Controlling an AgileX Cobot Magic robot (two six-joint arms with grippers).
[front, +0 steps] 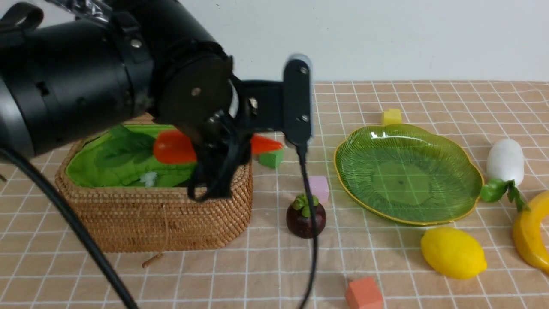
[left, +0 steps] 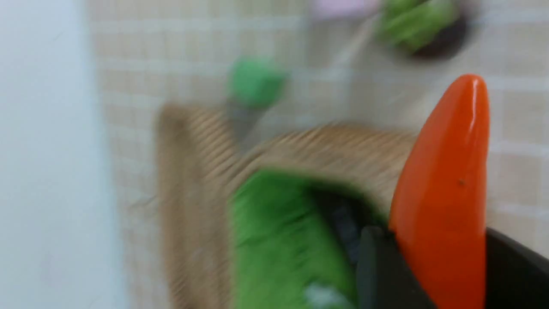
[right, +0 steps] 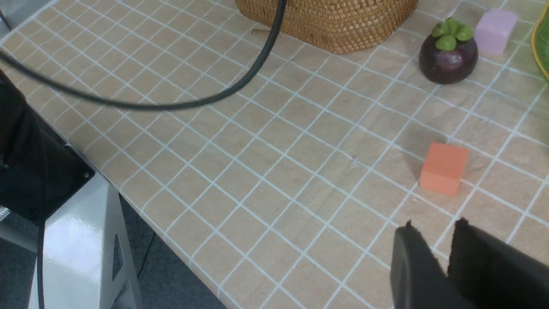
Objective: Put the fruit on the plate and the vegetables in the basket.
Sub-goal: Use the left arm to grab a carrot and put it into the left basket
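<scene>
My left gripper [left: 441,242] is shut on the orange carrot [front: 173,146], holding it across the open wicker basket [front: 154,210]. The carrot's tip [front: 266,143] pokes out past the basket's right rim and its leaves [front: 124,148] hang over the green lining. The green plate [front: 407,171] is empty. The mangosteen [front: 305,216] stands between basket and plate. The lemon [front: 453,252], banana [front: 532,236] and white radish [front: 506,162] lie at the right. I cannot make out the eggplant. My right gripper [right: 433,234] is partly open and empty, low over the table's front.
Foam cubes lie about: green [front: 271,159], pink [front: 319,188], yellow [front: 391,116] and orange [front: 364,294]. A black cable [front: 309,240] hangs from the left wrist in front of the mangosteen. The table's front edge [right: 141,210] shows in the right wrist view.
</scene>
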